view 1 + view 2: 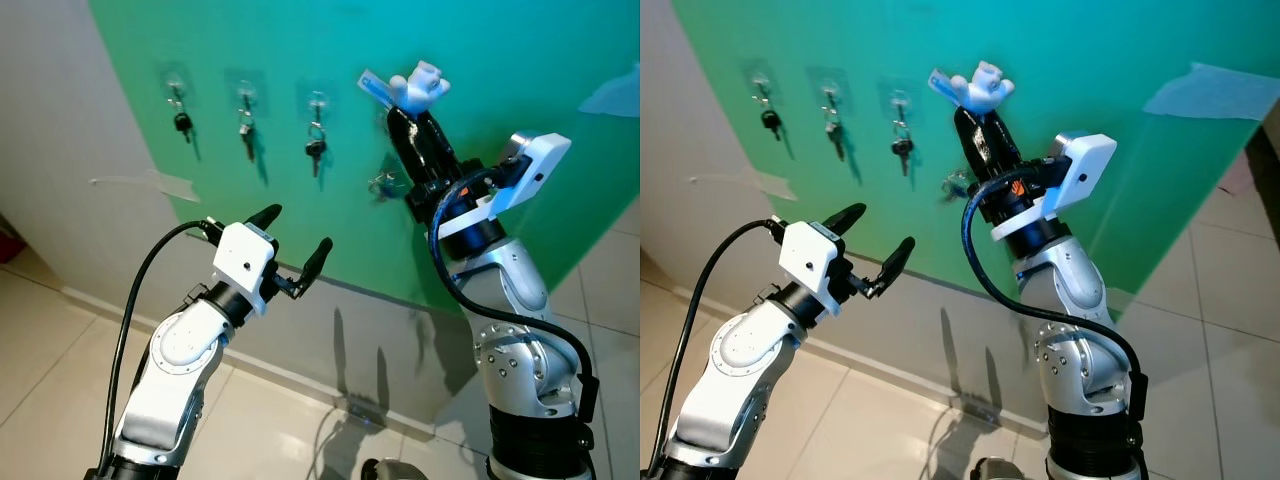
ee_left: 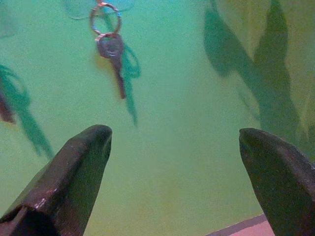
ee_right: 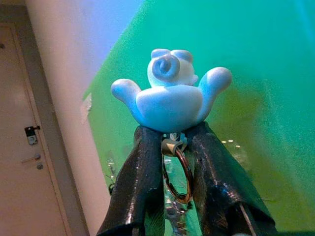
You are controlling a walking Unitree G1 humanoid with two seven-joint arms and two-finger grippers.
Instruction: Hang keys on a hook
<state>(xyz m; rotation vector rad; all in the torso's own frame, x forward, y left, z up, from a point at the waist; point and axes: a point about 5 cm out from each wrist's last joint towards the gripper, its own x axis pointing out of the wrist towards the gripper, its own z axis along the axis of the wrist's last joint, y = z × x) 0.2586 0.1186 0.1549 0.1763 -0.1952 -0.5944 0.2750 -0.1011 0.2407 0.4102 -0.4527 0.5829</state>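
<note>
Right gripper raised at green wall panel, fingers clenched on pale blue figurine keychain; metal ring and keys dangle between fingers, below figurine. Free clear hook likely just behind fingertips, hidden. Left gripper lower, fingers spread, empty. Three hung keys above left fingers. No legible writing.

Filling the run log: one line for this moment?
right gripper: shut on white figure keychain, raised at green wall | left gripper: open, idle | three keys hung
</note>
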